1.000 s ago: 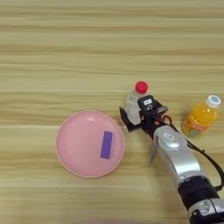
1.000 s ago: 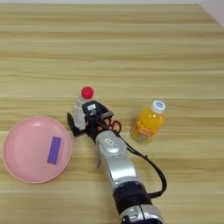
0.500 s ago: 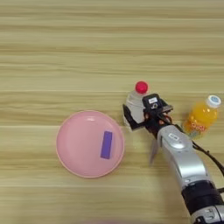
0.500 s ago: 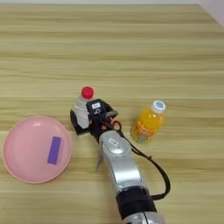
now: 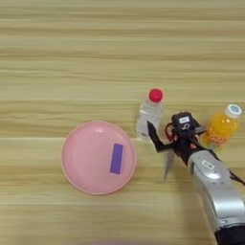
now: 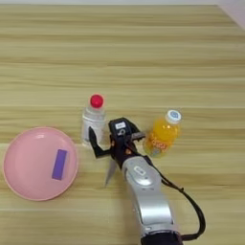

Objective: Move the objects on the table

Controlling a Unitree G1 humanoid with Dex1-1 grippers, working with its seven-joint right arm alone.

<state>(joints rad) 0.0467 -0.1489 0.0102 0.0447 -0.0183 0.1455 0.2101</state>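
1. Your right arm's black two-fingered gripper (image 5: 165, 139) stood spread open just right of the small clear plastic bottle with the red cap (image 5: 149, 115), one finger tip close against the bottle's base and nothing held between them.
2. The bottle stood upright on the light-tan wooden table (image 5: 72, 62), just beside the upper right rim of the round pink plate (image 5: 81, 162); the small flat purple rectangular block (image 5: 116, 158) lay inside that plate.
3. An orange-juice bottle with a white cap (image 6: 163, 132) stood just right of your gripper — the risk, in my judgement, was a swing of the wrist tipping either bottle, since both were tall and near.
4. The right eye view showed the silver forearm (image 6: 148, 201) and its black cable further down — the left eye view cut them at the corner.
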